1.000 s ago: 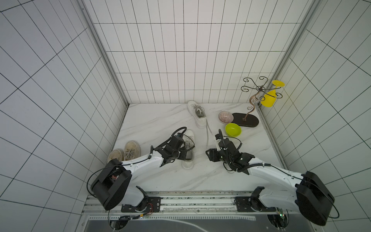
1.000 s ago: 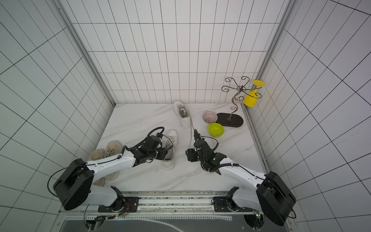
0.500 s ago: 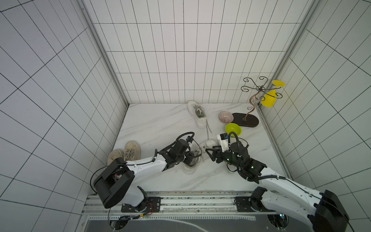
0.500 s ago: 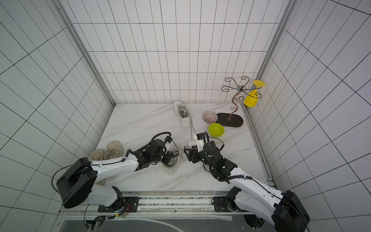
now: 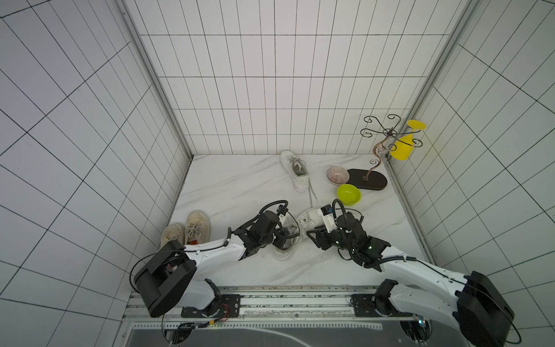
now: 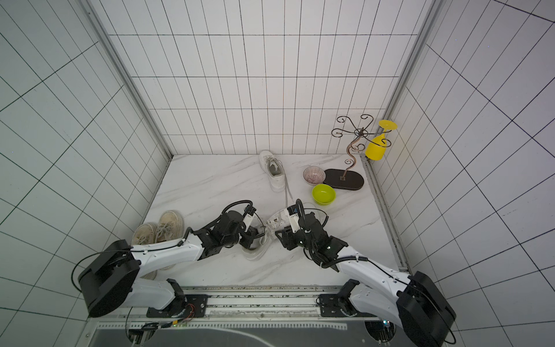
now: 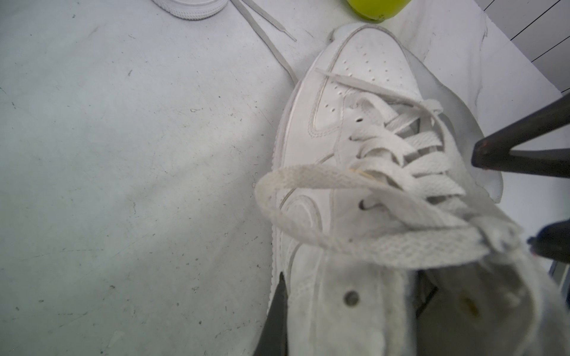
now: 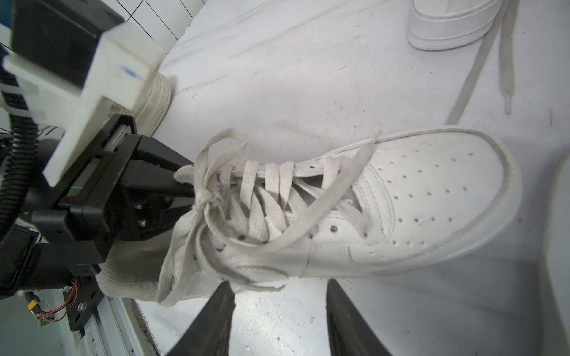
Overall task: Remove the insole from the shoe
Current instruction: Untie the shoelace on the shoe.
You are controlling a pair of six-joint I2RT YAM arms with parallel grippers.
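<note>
White marble surface (image 5: 234,186) carries a laced white shoe (image 5: 309,217) up front, second white shoe (image 5: 295,171) behind, beige shoes (image 5: 192,225), green bowl (image 5: 348,194), patterned bowl (image 5: 337,175), stand (image 5: 366,178).

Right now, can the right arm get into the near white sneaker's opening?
Probably not: the left fingers pinch the white sneaker's collar there and laces cover the rest; the right fingers stand open beside it.

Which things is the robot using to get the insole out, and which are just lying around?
For the job: laced white shoe, its insole hidden inside; left pincer, pinching the shoe's collar; right pincer, open beside it.
Lying about: other white shoe, beige pair, green bowl, patterned bowl, metal stand, yellow cup.
</note>
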